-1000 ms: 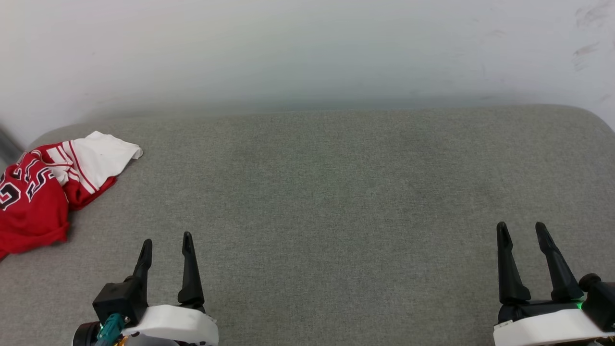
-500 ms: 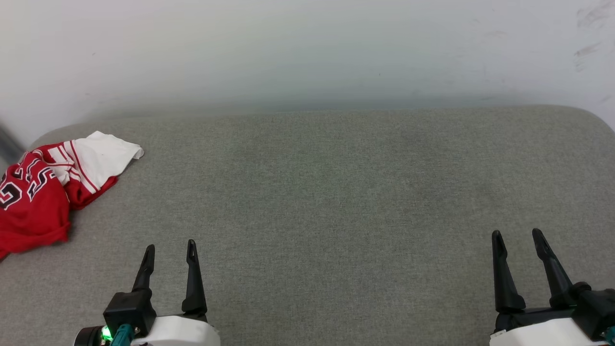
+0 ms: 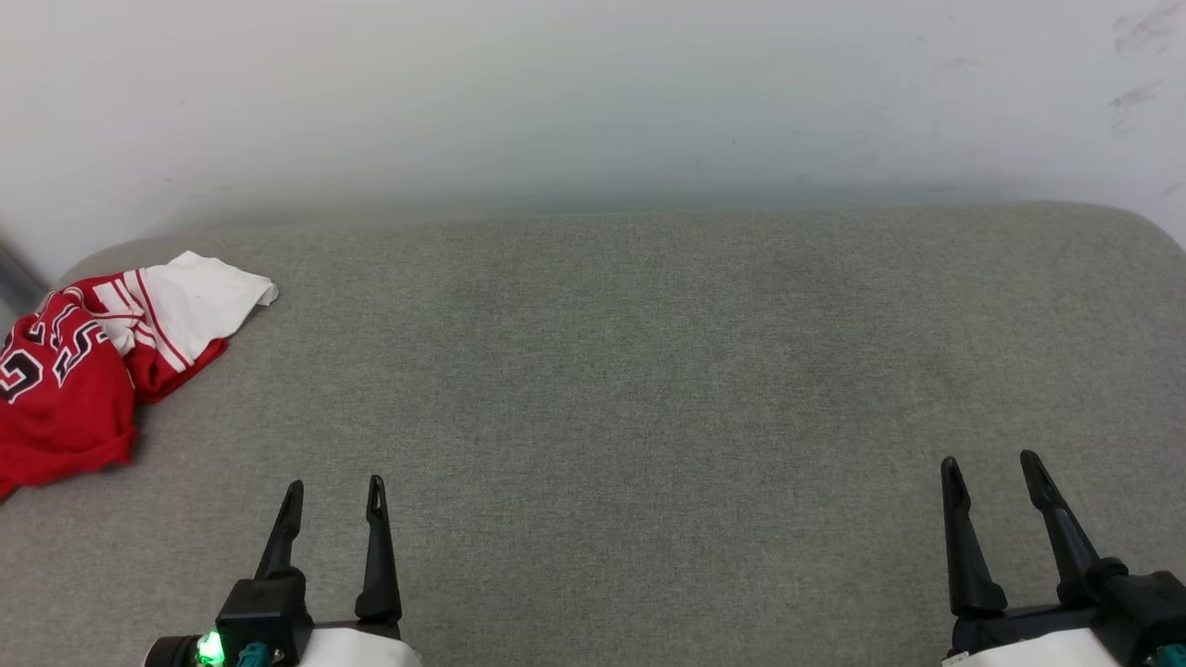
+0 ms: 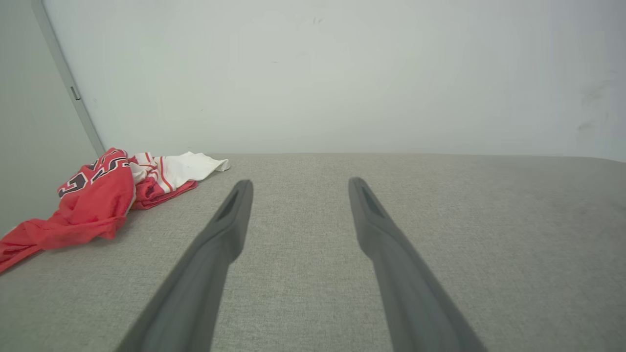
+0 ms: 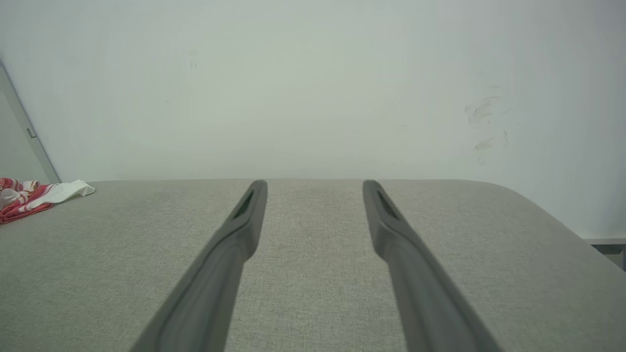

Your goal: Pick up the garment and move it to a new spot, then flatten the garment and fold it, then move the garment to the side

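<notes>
Plain indoor room, grey fabric-covered surface [image 3: 649,371], scuffed white wall [image 3: 593,93]

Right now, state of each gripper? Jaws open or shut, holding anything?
Left gripper: jaws open, holding nothing; the garment lies apart, off to its left.
Right gripper: jaws open, holding nothing.

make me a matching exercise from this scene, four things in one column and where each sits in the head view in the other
Things:
1. garment
2. left tool
3. right tool
4. wall

Places:
A. lower right, open
B. far left, crumpled
C. top, behind the grey surface
D. lower left, open

Pairs: 1-B, 2-D, 3-A, 4-C
</notes>
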Controlling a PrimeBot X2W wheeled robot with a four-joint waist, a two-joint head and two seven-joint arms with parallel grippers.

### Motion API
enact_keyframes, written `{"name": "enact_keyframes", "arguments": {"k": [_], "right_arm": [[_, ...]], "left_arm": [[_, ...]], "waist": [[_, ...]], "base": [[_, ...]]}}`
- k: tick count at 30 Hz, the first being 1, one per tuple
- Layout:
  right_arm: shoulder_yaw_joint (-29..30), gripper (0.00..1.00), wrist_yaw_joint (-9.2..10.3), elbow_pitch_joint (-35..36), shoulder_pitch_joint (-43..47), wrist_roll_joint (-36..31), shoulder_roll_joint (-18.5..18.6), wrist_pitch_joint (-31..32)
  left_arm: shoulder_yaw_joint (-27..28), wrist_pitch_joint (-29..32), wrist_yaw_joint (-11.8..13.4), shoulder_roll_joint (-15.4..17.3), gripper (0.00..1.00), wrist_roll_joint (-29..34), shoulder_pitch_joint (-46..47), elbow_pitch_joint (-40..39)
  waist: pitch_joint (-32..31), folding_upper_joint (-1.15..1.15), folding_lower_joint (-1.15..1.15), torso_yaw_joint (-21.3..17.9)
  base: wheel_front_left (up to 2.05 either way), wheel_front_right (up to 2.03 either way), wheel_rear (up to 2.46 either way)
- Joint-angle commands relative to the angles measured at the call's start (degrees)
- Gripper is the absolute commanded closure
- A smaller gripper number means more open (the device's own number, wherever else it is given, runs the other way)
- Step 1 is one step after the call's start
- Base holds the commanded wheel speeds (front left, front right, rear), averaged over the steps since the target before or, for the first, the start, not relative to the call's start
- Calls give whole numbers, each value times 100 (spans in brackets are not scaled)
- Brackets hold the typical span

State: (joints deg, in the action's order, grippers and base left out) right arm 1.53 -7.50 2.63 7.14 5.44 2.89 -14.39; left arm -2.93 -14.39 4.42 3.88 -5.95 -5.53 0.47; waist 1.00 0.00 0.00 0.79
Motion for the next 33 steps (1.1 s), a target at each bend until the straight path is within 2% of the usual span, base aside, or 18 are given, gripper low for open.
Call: {"name": "enact_keyframes", "arguments": {"k": [1,5,21,33], "right_arm": [[-2,0,2,26,93,-79,-3,-51],[-8,0,2,23,117,-157,-3,-94],[10,0,2,-158,130,228,-3,-83],[-2,0,2,-138,151,293,-3,-83]], "left_arm": [[36,-56,-28,-14,0,142,-73,13],[73,-97,-70,-46,0,288,-115,32],[201,-96,-174,-101,0,194,-107,136],[240,-96,-47,-103,0,152,-70,99]], "waist": [[0,0,0,1],[-3,0,0,2],[-8,0,0,9],[11,0,0,104]], "base": [[0,0,0],[0,0,0],[0,0,0],[0,0,0]]}}
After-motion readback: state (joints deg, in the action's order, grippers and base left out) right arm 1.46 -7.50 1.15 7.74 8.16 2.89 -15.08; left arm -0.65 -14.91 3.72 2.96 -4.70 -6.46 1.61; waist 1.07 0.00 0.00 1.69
